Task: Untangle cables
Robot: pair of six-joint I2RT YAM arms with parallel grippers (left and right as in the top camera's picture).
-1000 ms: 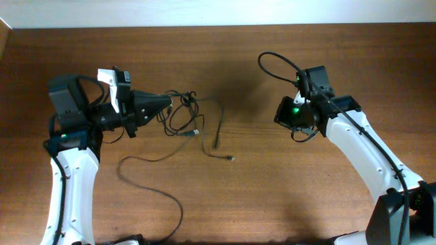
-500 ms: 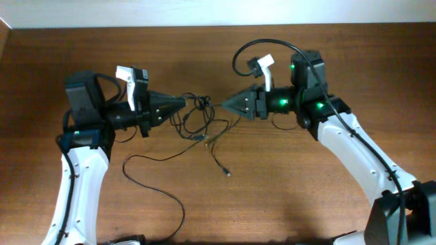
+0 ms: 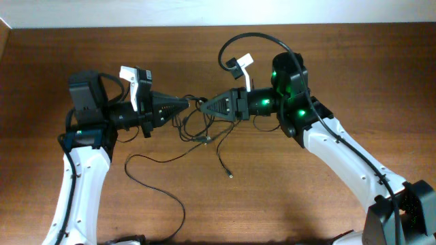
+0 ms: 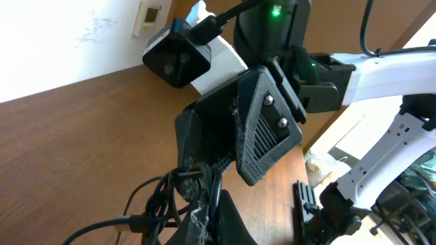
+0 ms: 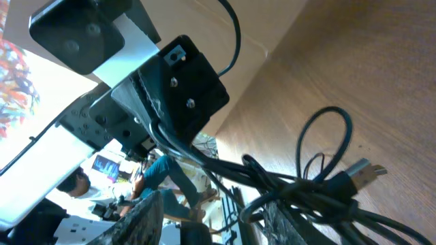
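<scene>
Over the brown wooden table [image 3: 286, 204] the left hand [image 3: 185, 105] pinches the knotted thin black cables [image 5: 300, 194], loose strands trailing on the table, while the right hand [image 3: 203, 107] has its fingers spread around the knot.

Black cables [image 3: 194, 128] on a brown, wood-grained table [image 3: 293, 211]. The left arm [image 3: 75, 184] and right arm [image 3: 347, 156] are white, with green lights [image 3: 286, 85].

Overhead straight down, left wrist close on right tool [image 4: 226, 158], right wrist on left tool [image 5: 163, 117], cables [image 5: 300, 194] shared
</scene>
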